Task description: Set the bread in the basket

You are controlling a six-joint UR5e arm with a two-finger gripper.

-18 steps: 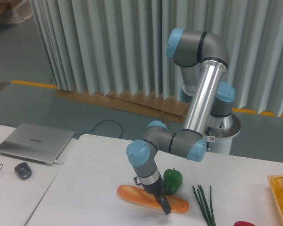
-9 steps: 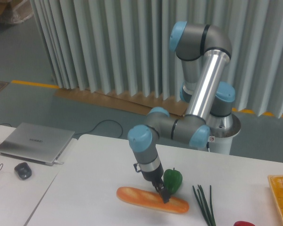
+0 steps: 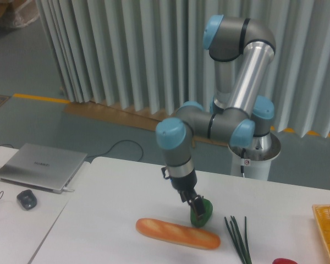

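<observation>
Basket [image 3: 329, 231]: cut off at right edge, yellowish contents unclear.
Bread [image 3: 177, 233]: flat on table.
Gripper [image 3: 199, 209]: above bread, open.

Pale grey-blue vertical curtains [image 3: 126, 49] hang in folds across the back of the frame from left of centre to the right edge. Below them runs a grey-green floor [image 3: 38, 126] marked with a yellow line [image 3: 38, 98] at mid-left, and flattened brown cardboard [image 3: 143, 118] lies along the curtain's foot. A white table [image 3: 110, 220] fills the lower frame — a second white surface sits at lower left, carrying a closed silver laptop [image 3: 41, 166] and a dark mouse [image 3: 27, 199]. A black cable [image 3: 118, 147] loops over the floor behind the table — the light is even and soft.
</observation>
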